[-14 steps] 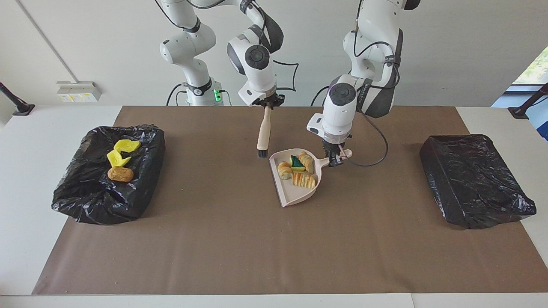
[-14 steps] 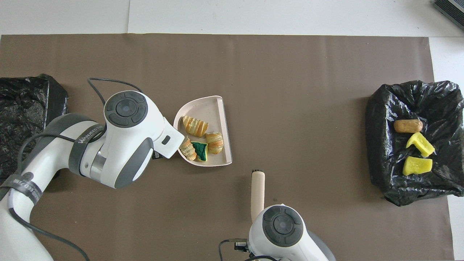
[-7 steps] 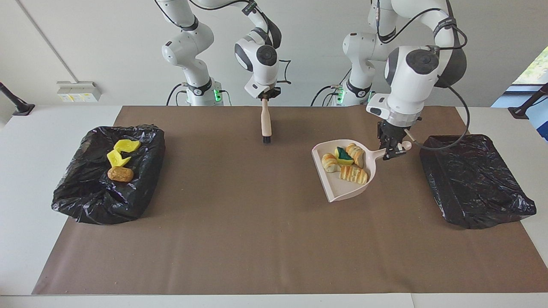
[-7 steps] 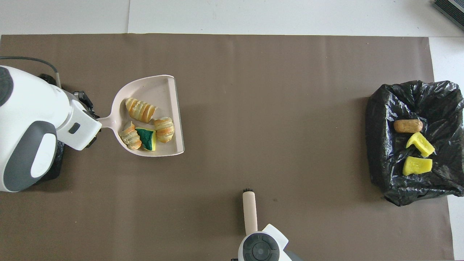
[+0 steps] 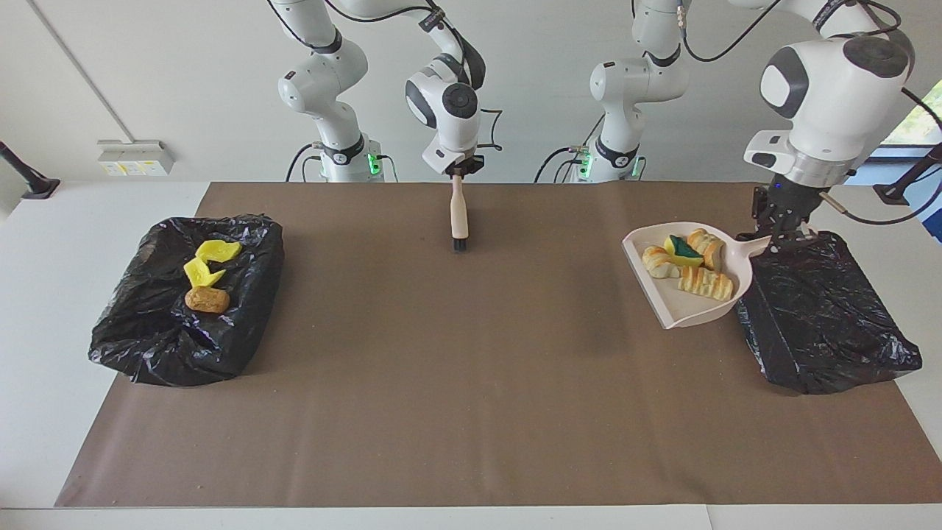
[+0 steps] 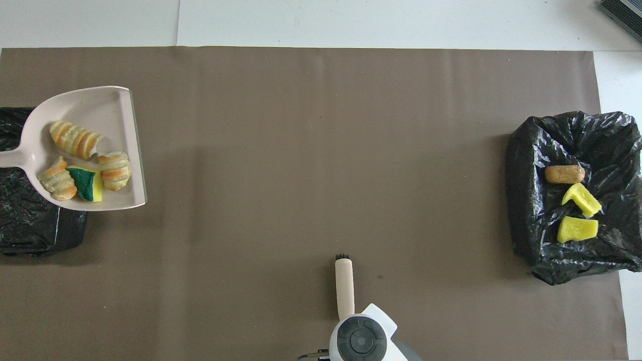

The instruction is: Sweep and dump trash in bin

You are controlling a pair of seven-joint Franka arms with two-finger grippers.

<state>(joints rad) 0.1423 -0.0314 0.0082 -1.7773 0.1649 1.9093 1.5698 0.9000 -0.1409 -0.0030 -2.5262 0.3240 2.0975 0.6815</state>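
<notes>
**Loaded dustpan held up at the edge of the bin at the left arm's end**

Four pieces of trash ride in the pink dustpan [image 5: 688, 298]: three tan, ridged lumps [image 5: 705, 282] and one green-and-yellow piece [image 5: 683, 249] lying among them, all spread across the floor of the pan. The dustpan is raised off the brown mat [image 5: 471, 383], its handle end over the black-lined bin [image 5: 817, 316] at the left arm's end of the desk, its open lip pointing toward the desk's middle. The left tool [image 5: 781, 234] is clamped on the dustpan's handle, above that bin's rim.

Three more pieces lie in the other black-lined bin [image 5: 158, 338], at the right arm's end of the desk: two bright yellow pieces [image 5: 208, 262] and one brown lump [image 5: 207, 299] beside them.

The right tool [image 5: 458, 168] hangs over the edge of the mat nearest the robots, about midway along it. It grips the end of the beige-handled brush [image 5: 458, 213], which is held nearly flat, low over the mat, with its dark bristles [image 5: 459, 244] pointing toward the desk's middle.
</notes>
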